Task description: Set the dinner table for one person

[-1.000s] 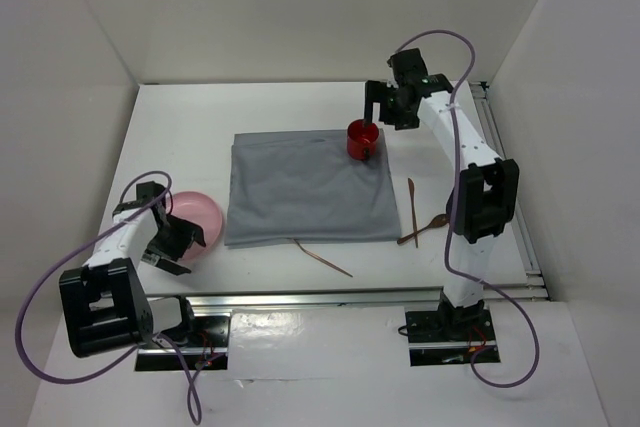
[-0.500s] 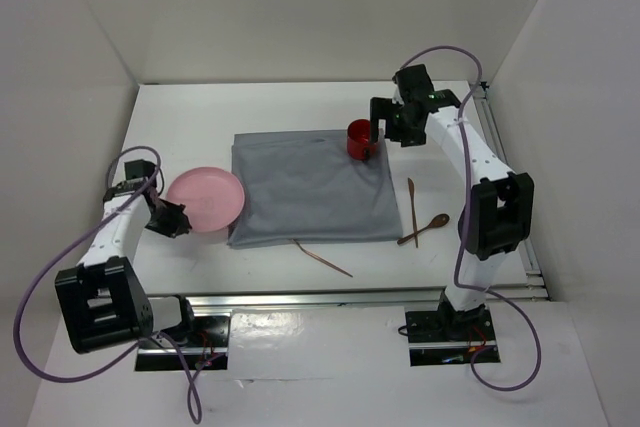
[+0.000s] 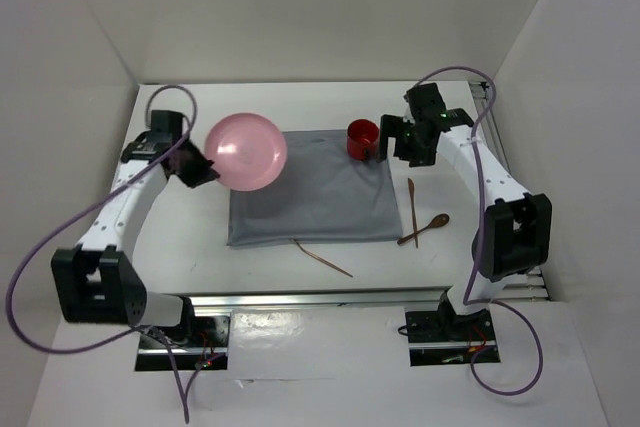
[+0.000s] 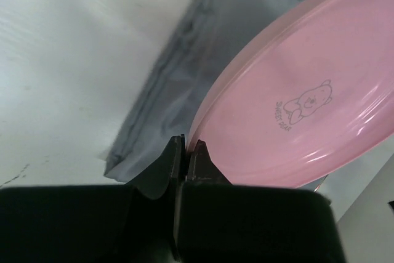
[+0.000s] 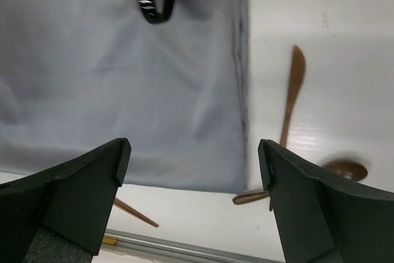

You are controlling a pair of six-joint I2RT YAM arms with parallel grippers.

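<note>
White and matte, the dinner table (image 3: 180, 237) spans the workspace. A grey cloth (image 3: 310, 202) lies at its centre. The left gripper (image 4: 189, 152) is clamped tight on the rim of a pink plate (image 3: 246, 151), held tilted in the air over the cloth's far-left corner. A red mug (image 3: 362, 138) stands on the cloth's far-right corner; beside it the right gripper (image 5: 194, 152) hangs wide open and empty. A wooden knife (image 3: 411, 197) and wooden spoon (image 3: 428, 227) lie off the cloth's right edge, a thin wooden utensil (image 3: 320, 255) at its near edge.

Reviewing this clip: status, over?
Left gripper shut on round pink plate, held over grey cloth. Right gripper open by red mug. Nothing blocking cloth centre.
</note>
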